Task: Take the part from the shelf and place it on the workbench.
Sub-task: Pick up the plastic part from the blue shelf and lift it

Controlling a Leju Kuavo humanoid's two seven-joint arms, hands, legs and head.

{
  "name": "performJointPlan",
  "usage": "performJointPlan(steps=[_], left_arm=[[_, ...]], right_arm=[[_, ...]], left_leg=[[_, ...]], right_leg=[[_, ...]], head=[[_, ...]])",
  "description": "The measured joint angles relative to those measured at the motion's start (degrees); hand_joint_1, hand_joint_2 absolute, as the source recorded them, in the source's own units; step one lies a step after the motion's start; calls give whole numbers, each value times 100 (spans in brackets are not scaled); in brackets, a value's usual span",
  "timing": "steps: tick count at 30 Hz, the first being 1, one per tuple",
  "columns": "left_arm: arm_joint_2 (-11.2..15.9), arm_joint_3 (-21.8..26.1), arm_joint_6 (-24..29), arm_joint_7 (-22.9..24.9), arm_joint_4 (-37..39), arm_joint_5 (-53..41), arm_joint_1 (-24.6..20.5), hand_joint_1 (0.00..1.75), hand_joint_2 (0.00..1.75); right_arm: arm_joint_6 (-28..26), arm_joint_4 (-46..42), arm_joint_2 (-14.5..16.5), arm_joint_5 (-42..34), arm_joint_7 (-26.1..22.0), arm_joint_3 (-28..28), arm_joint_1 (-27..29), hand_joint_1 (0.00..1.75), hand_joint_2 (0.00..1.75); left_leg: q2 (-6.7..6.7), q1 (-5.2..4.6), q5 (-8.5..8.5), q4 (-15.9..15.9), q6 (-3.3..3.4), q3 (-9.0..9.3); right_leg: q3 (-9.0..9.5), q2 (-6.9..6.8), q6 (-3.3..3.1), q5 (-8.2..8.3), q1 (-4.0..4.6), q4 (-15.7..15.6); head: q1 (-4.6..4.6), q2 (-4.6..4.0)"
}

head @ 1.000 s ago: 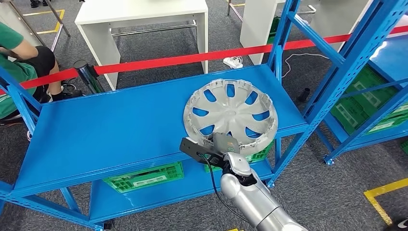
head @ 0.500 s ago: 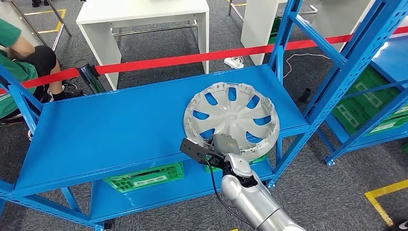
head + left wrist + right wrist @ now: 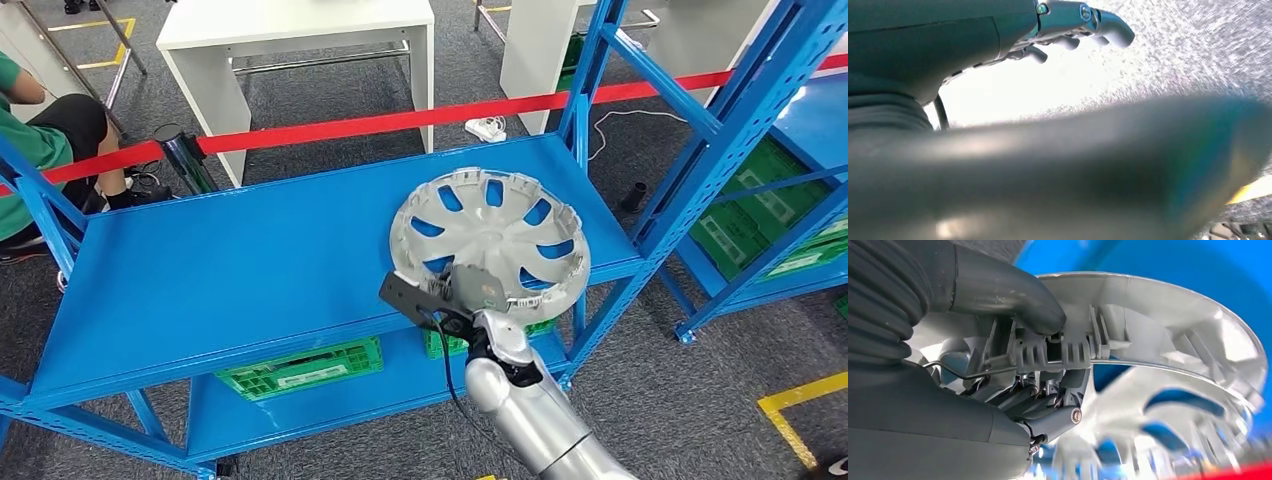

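One part [image 3: 490,235], a silver wheel cover with spoke openings, at the right end of the blue shelf [image 3: 250,270], near its front edge, tilted with its near rim raised. Right hand [image 3: 468,292] grips that near rim: in the right wrist view the thumb [image 3: 1013,295] presses on the rim's outer side and the darker fingers [image 3: 1048,400] curl against its clipped inner side. Left hand [image 3: 1078,22] hangs over grey floor, fingers apart, holding nothing. Two green crates on the lower shelf level: one left [image 3: 300,368], one under the part [image 3: 520,328]. One red barrier tape [image 3: 400,122] runs behind the shelf. One white worktop [image 3: 290,25] stands behind the shelf, left of centre. One person in green [image 3: 30,140] sits at the left edge.
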Motion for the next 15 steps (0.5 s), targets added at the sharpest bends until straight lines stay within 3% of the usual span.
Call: performJointPlan(steps=[9,15], left_arm=[[-4,5,-45,-273,0,-10,-9,0,175],[-4,5,-46,-359,0,-39,-15,0,175]], right_arm=[[93,-1355,-105,201,-203,6,-708,175,175],[189,-1760,-113,253,-233,128,-1296,175,175]], left_leg=[[1,-4,0,0,-1,-3],[1,-4,-1,-1,-1,-3]], right_leg=[[-6,3,-1,1,0,0],[-5,2,-5,-3,2,0]], head=[[-1,0],[-1,0]])
